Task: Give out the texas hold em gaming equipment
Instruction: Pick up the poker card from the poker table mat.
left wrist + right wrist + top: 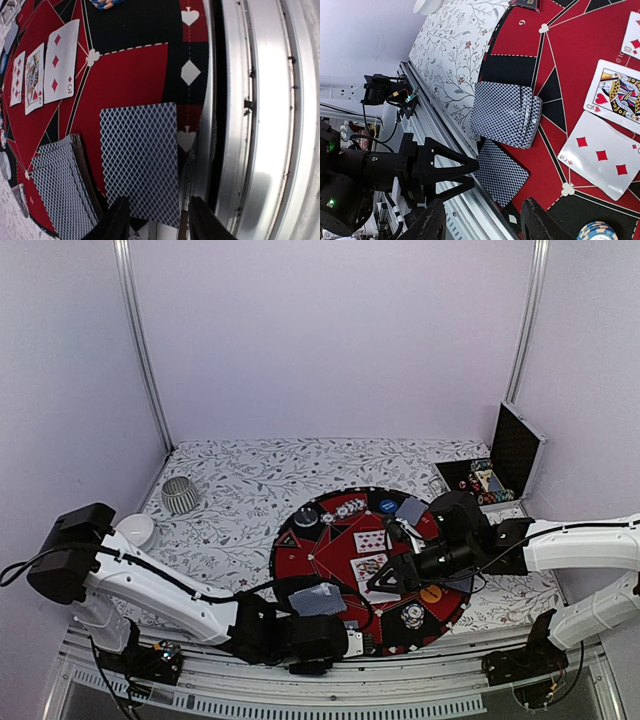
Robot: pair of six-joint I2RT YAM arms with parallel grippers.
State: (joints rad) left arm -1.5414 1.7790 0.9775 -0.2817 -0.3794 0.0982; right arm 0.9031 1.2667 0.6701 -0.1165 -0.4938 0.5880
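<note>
Dealing cards: left claw (159, 201) is apart, astride a face-down card (140, 160) at the mat's (130, 70) near edge. Right claw (485, 212) is apart and empty. Next likely the left claw closes on that card.

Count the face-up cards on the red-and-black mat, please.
3, in one row: the three of diamonds, a face card beside it, then another diamonds card at the end. Others may be hidden.

Right wrist view: the chip stack (598, 232) is cut by the bottom edge. From above, what sits in the open case (520, 450) is too small for me to tell.
</note>
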